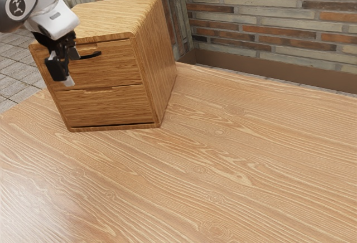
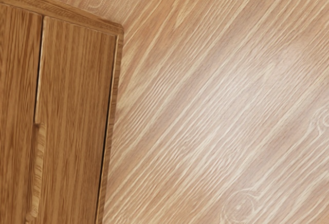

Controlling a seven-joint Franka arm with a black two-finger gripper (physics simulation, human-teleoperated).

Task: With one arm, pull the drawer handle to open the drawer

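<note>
Our gripper [image 1: 61,71] hangs at the cabinet [image 1: 120,20] front by the black handle [image 1: 89,56] of the upper drawer [image 1: 111,64] of 2, grip impossible to tell, and since that drawer looks barely out, we judge the pull remains.

both views on cabinet [image 1: 111,105]; wrist nearer

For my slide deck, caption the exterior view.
Franka end effector at the top drawer handle of a wooden cabinet on a table.
</note>
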